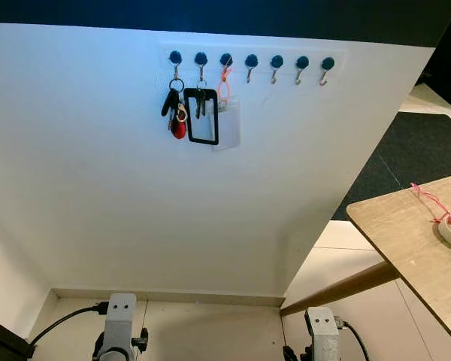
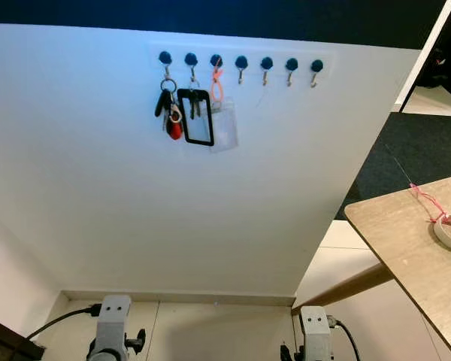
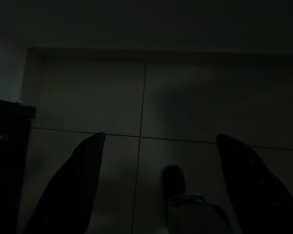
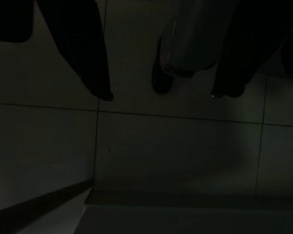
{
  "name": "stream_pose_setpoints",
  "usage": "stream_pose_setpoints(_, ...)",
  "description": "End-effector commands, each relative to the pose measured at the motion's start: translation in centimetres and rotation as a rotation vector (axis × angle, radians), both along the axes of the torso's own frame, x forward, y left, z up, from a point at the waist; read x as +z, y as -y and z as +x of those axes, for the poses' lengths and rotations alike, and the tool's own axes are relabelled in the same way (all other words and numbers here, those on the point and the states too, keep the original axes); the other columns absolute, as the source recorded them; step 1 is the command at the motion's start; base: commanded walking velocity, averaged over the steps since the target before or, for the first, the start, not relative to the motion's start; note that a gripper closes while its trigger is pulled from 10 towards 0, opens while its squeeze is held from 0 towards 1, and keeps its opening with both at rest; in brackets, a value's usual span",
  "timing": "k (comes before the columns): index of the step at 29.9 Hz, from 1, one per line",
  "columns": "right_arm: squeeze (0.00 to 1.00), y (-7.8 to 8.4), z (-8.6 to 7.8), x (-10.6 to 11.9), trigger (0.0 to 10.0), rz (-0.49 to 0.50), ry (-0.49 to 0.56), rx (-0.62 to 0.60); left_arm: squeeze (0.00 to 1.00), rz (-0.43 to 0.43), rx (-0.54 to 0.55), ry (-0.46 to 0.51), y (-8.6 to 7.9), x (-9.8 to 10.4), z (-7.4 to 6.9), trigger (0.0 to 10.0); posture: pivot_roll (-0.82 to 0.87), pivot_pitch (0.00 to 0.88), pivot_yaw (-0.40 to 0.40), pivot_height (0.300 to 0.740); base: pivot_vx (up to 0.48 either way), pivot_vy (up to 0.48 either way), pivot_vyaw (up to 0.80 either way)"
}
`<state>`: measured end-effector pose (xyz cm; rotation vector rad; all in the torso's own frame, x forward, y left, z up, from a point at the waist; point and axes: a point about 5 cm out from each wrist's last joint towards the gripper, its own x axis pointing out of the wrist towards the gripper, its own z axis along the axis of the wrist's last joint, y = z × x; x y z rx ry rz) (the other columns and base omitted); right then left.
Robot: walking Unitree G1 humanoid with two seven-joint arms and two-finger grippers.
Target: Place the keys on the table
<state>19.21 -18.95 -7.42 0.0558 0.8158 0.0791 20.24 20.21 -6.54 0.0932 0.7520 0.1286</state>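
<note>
A white wall (image 1: pixel 98 173) stands over a pale tiled floor (image 1: pixel 210 331), with a wooden table (image 1: pixel 413 233) at the right. High on the wall a hook rail (image 1: pixel 252 60) carries the keys (image 1: pixel 174 109), which hang straight down from the leftmost hook, long axis vertical. Both arms hang low; the left gripper (image 3: pixel 158 146) and the right gripper (image 4: pixel 161 95) have their fingers spread apart over the floor.

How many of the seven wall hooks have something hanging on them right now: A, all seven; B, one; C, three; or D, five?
C: the first three hooks from the left carry the keys with a red fob, a black-framed tag and a clear badge holder on an orange loop, while the other four hooks are bare.
</note>
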Motion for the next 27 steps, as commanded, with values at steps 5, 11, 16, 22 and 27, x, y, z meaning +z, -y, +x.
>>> stream_pose_setpoints(5, 0.00, -0.12, -0.54, -0.34, 10.0, 0.003, -0.026, 0.003, 0.00, 0.019, 0.001, -0.008, -0.64, -0.13, -0.50, 10.0, 0.03, 0.062, -0.030, 0.740, 0.000, 0.480, 0.00)
stream_pose_setpoints(11, 0.00, -0.19, -0.65, -0.41, 10.0, 0.004, -0.030, 0.001, 0.00, 0.029, -0.011, 0.017, -0.69, 0.03, -0.43, 10.0, 0.03, 0.066, -0.031, 0.740, 0.000, 0.240, 0.00)
stream_pose_setpoints(16, 0.00, -0.19, -0.73, -0.45, 10.0, 0.005, -0.033, -0.001, 0.00, 0.031, -0.009, 0.025, -0.77, 0.10, -0.39, 10.0, 0.03, 0.072, -0.031, 0.740, 0.000, 0.000, 0.00)
stream_pose_setpoints(22, 0.00, -0.10, -0.79, -0.48, 10.0, 0.004, -0.035, -0.006, 0.00, 0.029, -0.013, 0.030, -0.72, 0.15, -0.34, 10.0, 0.03, 0.078, -0.033, 0.740, 0.000, 0.000, 0.00)
stream_pose_setpoints(27, 0.00, -0.11, -0.85, -0.51, 10.0, 0.005, -0.037, -0.009, 0.00, 0.037, -0.030, 0.028, -0.52, 0.10, -0.38, 10.0, 0.03, 0.082, -0.032, 0.740, 0.000, -0.446, 0.00)
